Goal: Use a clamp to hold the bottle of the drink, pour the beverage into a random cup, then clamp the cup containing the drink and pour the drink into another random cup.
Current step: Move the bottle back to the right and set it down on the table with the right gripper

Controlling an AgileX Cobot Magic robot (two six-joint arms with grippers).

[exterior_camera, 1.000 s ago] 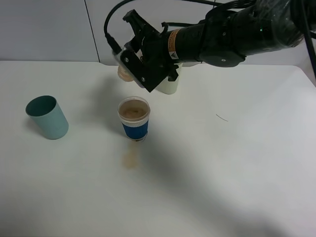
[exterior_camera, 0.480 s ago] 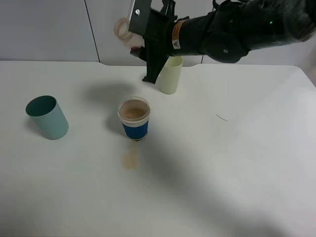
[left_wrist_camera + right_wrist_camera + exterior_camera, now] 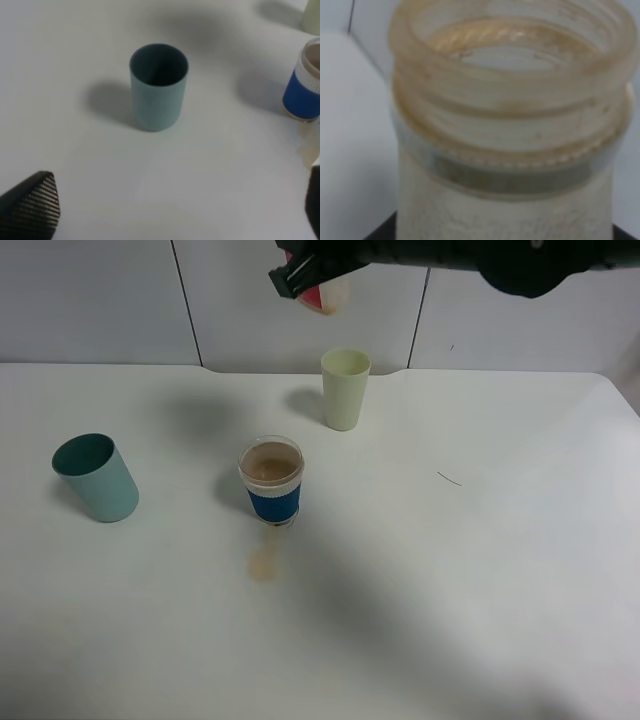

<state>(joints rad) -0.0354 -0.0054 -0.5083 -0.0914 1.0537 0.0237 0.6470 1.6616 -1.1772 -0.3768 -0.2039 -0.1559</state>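
Note:
My right gripper (image 3: pixel 312 278) is high at the back, near the top edge of the exterior high view, shut on the clear drink bottle (image 3: pixel 328 296). In the right wrist view the bottle's open neck (image 3: pixel 507 100) fills the frame. A blue-sleeved cup (image 3: pixel 272 481) holding brown drink stands mid-table; it also shows in the left wrist view (image 3: pixel 305 82). A pale yellow-green cup (image 3: pixel 345 388) stands behind it. A teal cup (image 3: pixel 96 477) stands at the left, also in the left wrist view (image 3: pixel 158 86). My left gripper's fingertips (image 3: pixel 30 205) sit spread apart, short of the teal cup.
A small brown spill (image 3: pixel 263 565) lies on the white table (image 3: pixel 470 570) just in front of the blue-sleeved cup. A thin dark mark (image 3: pixel 450 478) lies to the right. A grey panelled wall (image 3: pixel 100 300) runs behind the table.
My right arm has lifted the bottle up and back, away from above the blue-sleeved cup, and turned it more upright. The cups have not moved.

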